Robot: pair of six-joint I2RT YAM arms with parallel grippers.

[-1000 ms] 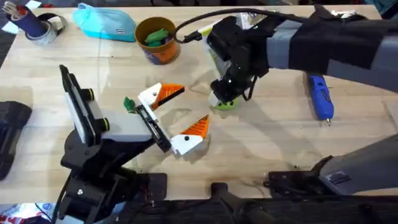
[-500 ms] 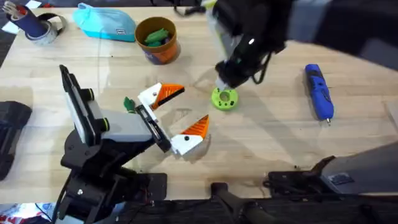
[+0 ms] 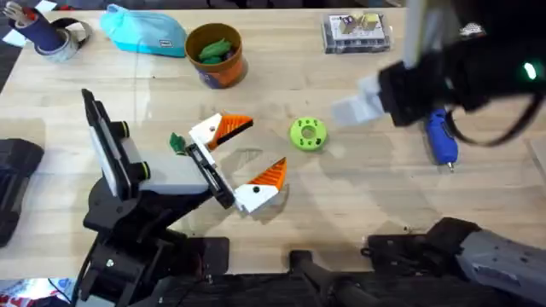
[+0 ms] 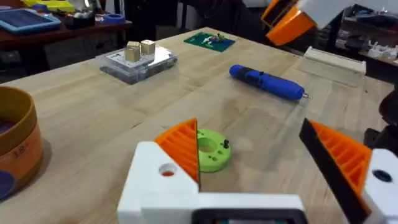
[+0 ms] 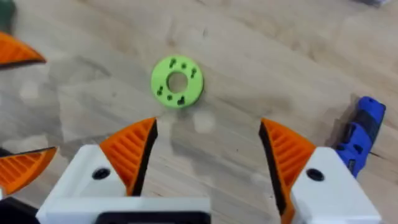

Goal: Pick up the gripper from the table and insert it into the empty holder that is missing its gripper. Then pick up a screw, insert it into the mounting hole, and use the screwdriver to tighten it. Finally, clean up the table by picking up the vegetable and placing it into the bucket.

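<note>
Right end effector [image 5: 208,158]: I read the two orange ribbed wedge pads as spread wide apart, with nothing between them; it hangs above the table, over the stretch between the green disc and the screwdriver.
Left end effector [image 3: 232,155]: I see it well above the table, white blocks with orange ribbed tips standing apart, empty.
Green disc [image 3: 308,134]: flat lime-green round plastic piece with a centre hole and small black dots, lying on the wood just beside the left end effector's tips.
Screwdriver [image 3: 439,134]: blue pen-shaped body with a thin metal bit, lying flat at the right of the table.
Bucket [image 3: 215,55]: round orange-brown cup with yellowish rim, green items inside, at the far side.
Table [image 3: 358,205]: light wood, visible plank grain.
Light-blue pouch [image 3: 145,32]: soft, beside the bucket.
</note>
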